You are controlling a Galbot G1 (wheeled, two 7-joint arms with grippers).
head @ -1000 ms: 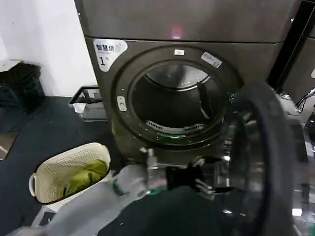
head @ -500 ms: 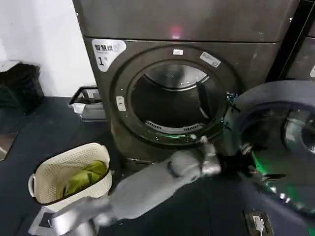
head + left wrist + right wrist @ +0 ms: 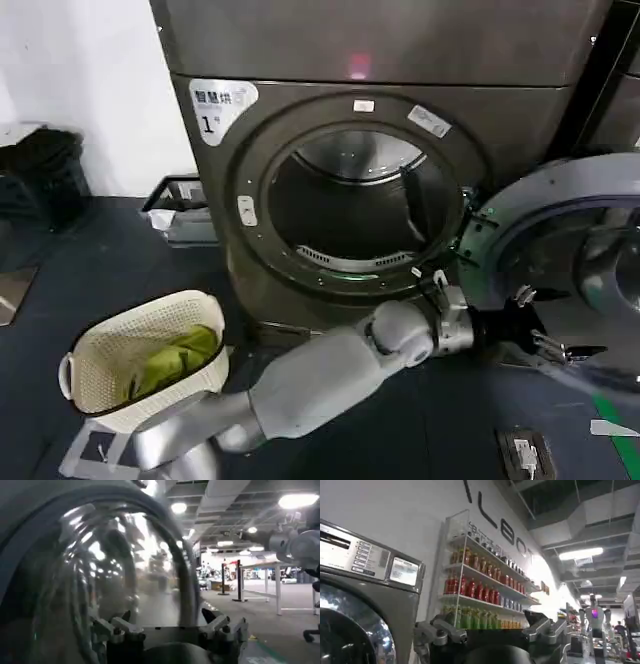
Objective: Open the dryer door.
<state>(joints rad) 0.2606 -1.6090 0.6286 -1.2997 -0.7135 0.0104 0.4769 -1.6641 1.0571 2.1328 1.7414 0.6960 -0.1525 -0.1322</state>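
The dryer (image 3: 300, 60), dark grey-brown with a white "1" sticker and a pink light, stands with its drum mouth (image 3: 360, 205) uncovered. The dryer door (image 3: 520, 215) is swung wide to the right, its grey inner side and glass bowl facing me. My left arm reaches across the floor to the door's lower edge, where my left gripper (image 3: 550, 325) is open against the inner side. In the left wrist view the left gripper (image 3: 167, 622) is spread wide with the door's glass bowl (image 3: 100, 570) close ahead and nothing between its fingers. My right gripper (image 3: 492, 630) is open and empty, held up away from the dryer.
A cream laundry basket (image 3: 100, 350) holding green cloth sits on the dark floor at front left. A low wire crate (image 3: 180, 215) stands beside the dryer's left side. A neighbouring machine (image 3: 360, 605) and a bottle shelf (image 3: 480, 590) show in the right wrist view.
The door has swung from half open in front of me to wide open on the right. My left arm followed it rightwards.
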